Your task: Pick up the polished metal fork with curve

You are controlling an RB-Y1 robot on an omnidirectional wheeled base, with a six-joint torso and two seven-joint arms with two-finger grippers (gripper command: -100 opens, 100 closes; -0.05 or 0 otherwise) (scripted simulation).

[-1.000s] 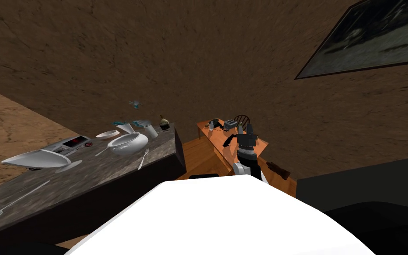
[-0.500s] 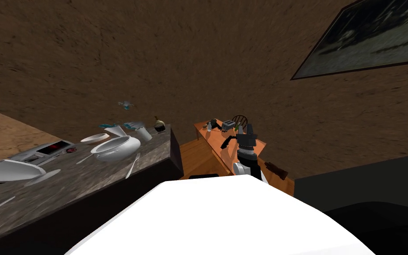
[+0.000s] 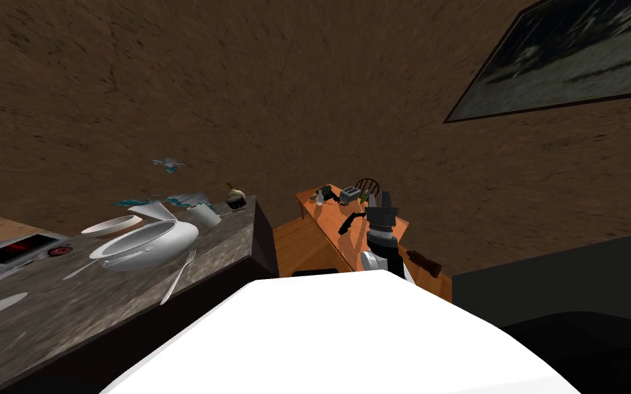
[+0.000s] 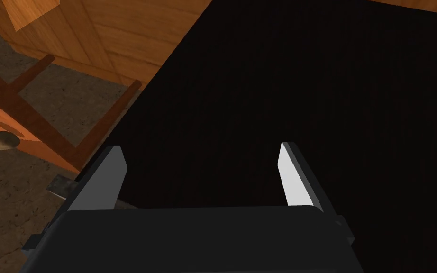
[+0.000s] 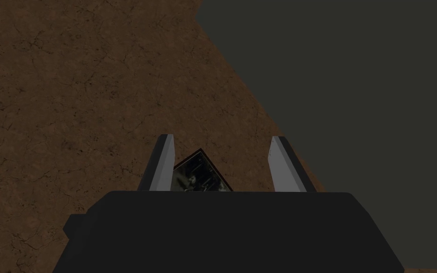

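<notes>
The fork [image 3: 178, 276] is slim, light metal with a slight curve. It lies on the dark stone counter [image 3: 81, 314] at my left, near the front edge, just beside a big white perforated bowl [image 3: 146, 243]. My left gripper [image 4: 203, 147] is open and empty, over a black surface next to a wooden floor and table legs. My right gripper [image 5: 222, 137] is also open with nothing in it, facing a brown wall. In the head view a raised forearm with its gripper [image 3: 381, 200] stands ahead of my chest, well right of the fork.
Also on the counter are a shallow white dish [image 3: 111, 225], a cup [image 3: 204, 214], a small dark jar [image 3: 236, 199] and a flat device with a red display [image 3: 16, 247]. An orange wooden table [image 3: 338, 222] with small items stands ahead. A dark block [image 3: 560, 280] lies at right.
My view has turned: the counter and its things have slid left and nearer. The fork lies as before beside the bowl. The raised arm holds its pose.
</notes>
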